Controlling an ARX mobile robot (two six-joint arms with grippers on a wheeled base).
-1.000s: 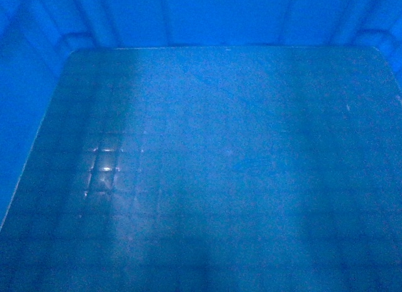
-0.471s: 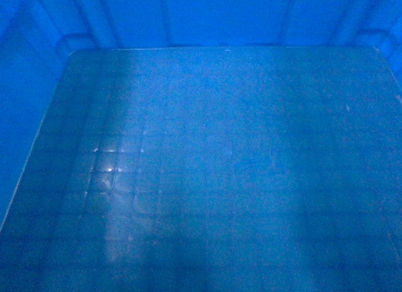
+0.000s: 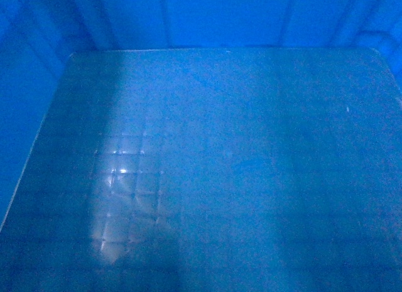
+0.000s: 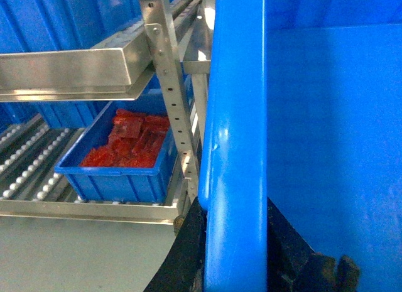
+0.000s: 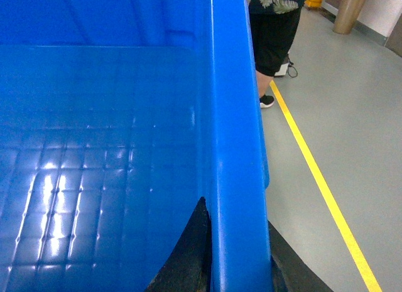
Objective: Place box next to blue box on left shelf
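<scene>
Both grippers, left gripper and right gripper, clamp the box rims, carried beside the shelf; its corner risks clipping the upright post.

Left end effector: two black fingers with a rough, matte, grainy surface at the frame's bottom; right end effector: black fingers, wedge-shaped, similarly coarse-textured, bottom centre.
</scene>
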